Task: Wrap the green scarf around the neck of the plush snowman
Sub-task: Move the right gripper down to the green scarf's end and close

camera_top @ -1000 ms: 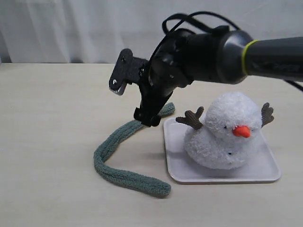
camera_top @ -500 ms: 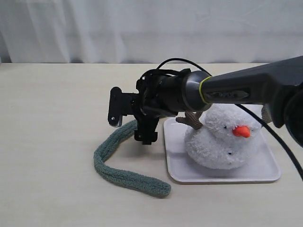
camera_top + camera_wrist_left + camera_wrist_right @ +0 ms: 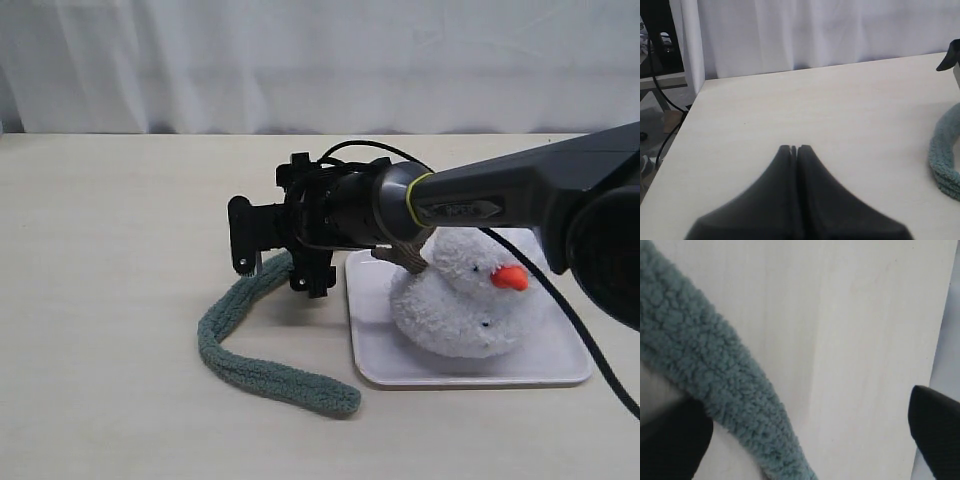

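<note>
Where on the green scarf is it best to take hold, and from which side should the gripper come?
Probably near its far end beside the tray, from above, jaws across the strip. The scarf lies flat on the table, narrow and fairly straight there, and an end hold leaves its length free to wrap. The open right gripper hangs just there.

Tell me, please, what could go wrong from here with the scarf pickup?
1. In the right wrist view the green scarf lies close to one finger of the open right gripper, so closing may pinch only its edge and slip.
2. The arm passes close by the plush snowman and its twig arm; lifting could nudge it on the tray.
</note>
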### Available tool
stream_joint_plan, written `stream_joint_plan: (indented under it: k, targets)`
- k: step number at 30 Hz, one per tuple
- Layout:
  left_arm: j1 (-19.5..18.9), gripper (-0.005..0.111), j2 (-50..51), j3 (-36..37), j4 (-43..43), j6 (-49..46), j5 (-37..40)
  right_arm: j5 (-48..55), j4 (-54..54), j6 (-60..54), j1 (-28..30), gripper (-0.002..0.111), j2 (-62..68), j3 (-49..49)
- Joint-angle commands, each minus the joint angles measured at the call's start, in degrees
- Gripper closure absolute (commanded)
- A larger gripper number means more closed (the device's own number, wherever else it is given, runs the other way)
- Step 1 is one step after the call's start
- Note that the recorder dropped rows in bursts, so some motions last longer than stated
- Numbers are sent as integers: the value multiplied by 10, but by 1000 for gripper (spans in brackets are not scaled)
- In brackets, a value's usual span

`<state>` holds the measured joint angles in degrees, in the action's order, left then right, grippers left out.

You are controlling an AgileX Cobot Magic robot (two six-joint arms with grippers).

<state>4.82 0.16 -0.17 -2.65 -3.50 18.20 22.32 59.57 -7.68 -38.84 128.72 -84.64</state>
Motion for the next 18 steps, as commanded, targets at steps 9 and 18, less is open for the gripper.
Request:
stream_joint_plan:
  k: [9, 18]
  targets:
    - [3, 107, -2, 2, 2, 4, -5, 30, -39, 40, 1, 68, 24, 9]
    - [3, 107, -2, 2, 2, 4, -5, 65, -68, 33, -5, 104, 21, 9]
